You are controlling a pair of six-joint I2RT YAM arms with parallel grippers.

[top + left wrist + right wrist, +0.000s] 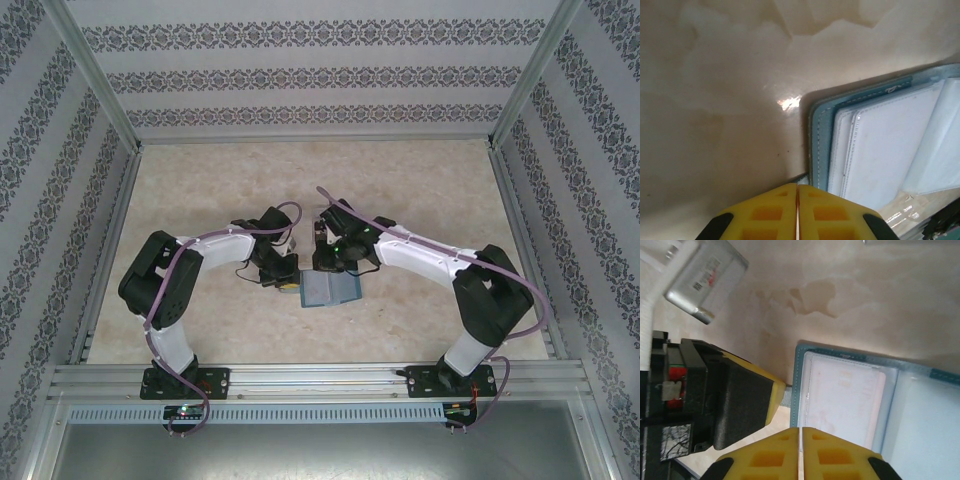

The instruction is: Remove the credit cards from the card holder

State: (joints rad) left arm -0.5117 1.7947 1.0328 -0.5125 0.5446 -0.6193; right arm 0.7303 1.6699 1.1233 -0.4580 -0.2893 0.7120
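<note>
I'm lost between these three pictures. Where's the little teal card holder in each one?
Top external: card holder just below the picture's centre.
Left wrist: card holder, right half, opened.
Right wrist: card holder, lower right, opened.
Shared landmark: left arm's yellow fingers, beside its edge.
</note>
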